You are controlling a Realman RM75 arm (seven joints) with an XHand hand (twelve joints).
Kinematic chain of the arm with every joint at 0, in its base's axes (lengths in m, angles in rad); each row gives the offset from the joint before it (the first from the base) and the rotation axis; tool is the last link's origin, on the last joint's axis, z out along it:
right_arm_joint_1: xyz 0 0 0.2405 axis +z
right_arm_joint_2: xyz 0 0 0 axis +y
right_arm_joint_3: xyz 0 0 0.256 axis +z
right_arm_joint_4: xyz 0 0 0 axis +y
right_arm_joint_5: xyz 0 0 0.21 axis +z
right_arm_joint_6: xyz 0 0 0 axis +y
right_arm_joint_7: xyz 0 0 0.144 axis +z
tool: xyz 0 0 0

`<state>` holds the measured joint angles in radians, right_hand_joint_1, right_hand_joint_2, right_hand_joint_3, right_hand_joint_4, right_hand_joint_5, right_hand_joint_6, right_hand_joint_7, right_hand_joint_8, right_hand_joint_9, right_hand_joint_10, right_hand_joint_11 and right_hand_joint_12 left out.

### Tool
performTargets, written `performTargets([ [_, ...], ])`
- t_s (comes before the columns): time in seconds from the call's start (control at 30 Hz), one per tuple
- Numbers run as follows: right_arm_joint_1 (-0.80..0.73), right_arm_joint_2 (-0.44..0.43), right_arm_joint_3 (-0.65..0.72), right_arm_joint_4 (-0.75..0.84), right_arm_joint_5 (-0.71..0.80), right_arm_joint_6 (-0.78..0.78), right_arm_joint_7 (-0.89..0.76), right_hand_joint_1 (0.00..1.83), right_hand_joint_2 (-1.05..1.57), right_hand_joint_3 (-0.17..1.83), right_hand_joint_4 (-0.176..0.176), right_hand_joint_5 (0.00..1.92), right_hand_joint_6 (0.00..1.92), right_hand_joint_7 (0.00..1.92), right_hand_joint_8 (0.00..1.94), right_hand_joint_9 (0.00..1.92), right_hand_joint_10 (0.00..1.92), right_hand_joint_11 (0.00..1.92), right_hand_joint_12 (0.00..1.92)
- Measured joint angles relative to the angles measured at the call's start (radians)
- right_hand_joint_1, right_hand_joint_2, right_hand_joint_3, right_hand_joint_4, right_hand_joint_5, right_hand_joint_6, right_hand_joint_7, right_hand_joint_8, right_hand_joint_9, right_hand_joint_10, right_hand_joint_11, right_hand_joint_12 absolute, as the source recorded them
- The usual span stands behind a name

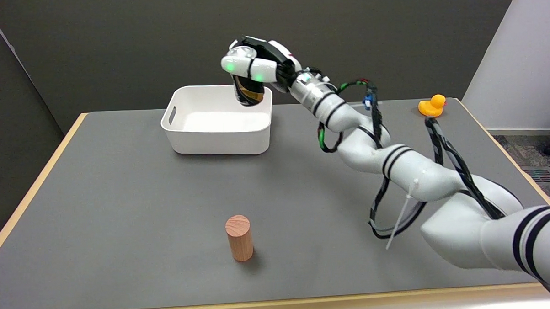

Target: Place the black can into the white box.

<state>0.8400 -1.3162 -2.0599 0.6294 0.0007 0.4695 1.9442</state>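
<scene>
My right hand (256, 66) is up in the top middle of the frame, fingers wrapped around the black can (249, 92). The can hangs down out of my grip, with its silvery top showing above my fingers and its lower part below them, dark with a bit of yellowish print, and it's tilted a little. The fingers curl around the side of it, and a couple of green lights glow on them.

The can is in the air right over the far right corner of the white box (217, 120), its bottom end about level with the box rim from this angle. I honestly can't tell if it's touching the rim or just hovering above it. The box sits open side up in the upper middle of the grey table (121, 201), with a handle slot on its left wall.

My arm (394, 168) runs back from the hand down to the lower right corner of the frame, white with black bands, cables looping along it and a white zip tie sticking out.

Further out, a wooden cylinder (239, 238) stands upright near the bottom centre, well apart from the box. A yellow rubber duck (432, 106) sits at the table's upper right edge.
</scene>
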Motion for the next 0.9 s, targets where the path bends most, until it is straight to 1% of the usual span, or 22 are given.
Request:
performTargets([
  [0.07, 0.024, -0.013, -0.005, -0.015, -0.007, -0.026, -0.02, 1.17, 1.16, 0.3, -0.152, 0.51, 1.56, 0.81, 1.5, 0.66, 1.41, 0.31, 1.92],
  [0.13, 0.046, -0.025, -0.008, -0.034, -0.014, -0.051, -0.046, 1.16, 1.15, 0.33, -0.151, 0.5, 1.58, 0.8, 1.52, 0.63, 1.41, 0.31, 1.92],
  [0.27, 0.091, -0.049, -0.008, -0.091, -0.023, -0.099, -0.111, 1.17, 1.16, 0.3, -0.149, 0.51, 1.57, 0.8, 1.5, 0.64, 1.4, 0.31, 1.92],
  [0.33, 0.11, -0.061, -0.005, -0.121, -0.027, -0.122, -0.143, 1.15, 1.28, 0.1, -0.145, 0.47, 1.6, 0.76, 1.55, 0.69, 1.33, 0.39, 1.85],
  [0.43, 0.136, -0.075, 0.0, -0.162, -0.03, -0.15, -0.183, 1.16, 1.15, 0.33, -0.141, 0.5, 1.6, 0.79, 1.52, 0.62, 1.4, 0.31, 1.89],
  [0.57, 0.164, -0.09, 0.008, -0.211, -0.035, -0.178, -0.234, 1.16, 1.15, 0.33, -0.136, 0.5, 1.6, 0.79, 1.51, 0.63, 1.39, 0.32, 1.87],
  [0.67, 0.178, -0.097, 0.013, -0.242, -0.037, -0.193, -0.267, 1.16, 1.16, 0.29, -0.134, 0.51, 1.57, 0.8, 1.48, 0.64, 1.37, 0.32, 1.86],
  [0.7, 0.183, -0.1, 0.014, -0.252, -0.037, -0.197, -0.278, 1.18, 1.16, 0.29, -0.121, 0.5, 1.53, 0.8, 1.48, 0.64, 1.35, 0.31, 1.83],
  [0.73, 0.185, -0.101, 0.015, -0.257, -0.038, -0.199, -0.284, 1.23, 1.14, 0.29, -0.059, 0.42, 1.35, 0.76, 1.48, 0.61, 1.26, 0.27, 1.68],
  [0.77, 0.188, -0.103, 0.016, -0.265, -0.039, -0.203, -0.293, 1.29, 1.12, 0.29, 0.013, 0.32, 1.14, 0.71, 1.47, 0.57, 1.16, 0.23, 1.5],
  [0.8, 0.191, -0.105, 0.017, -0.272, -0.04, -0.206, -0.301, 1.01, 0.91, 0.62, 0.036, 0.23, 0.78, 0.55, 1.01, 0.44, 0.95, 0.17, 1.3],
  [0.83, 0.193, -0.106, 0.017, -0.278, -0.041, -0.207, -0.309, 0.66, 0.67, 0.99, 0.044, 0.14, 0.4, 0.36, 0.46, 0.28, 0.71, 0.1, 1.09],
  [0.9, 0.195, -0.108, 0.017, -0.286, -0.044, -0.208, -0.322, 0.49, 0.55, 0.92, 0.043, 0.02, 0.05, 0.05, 0.06, 0.04, 0.24, 0.01, 0.79],
])
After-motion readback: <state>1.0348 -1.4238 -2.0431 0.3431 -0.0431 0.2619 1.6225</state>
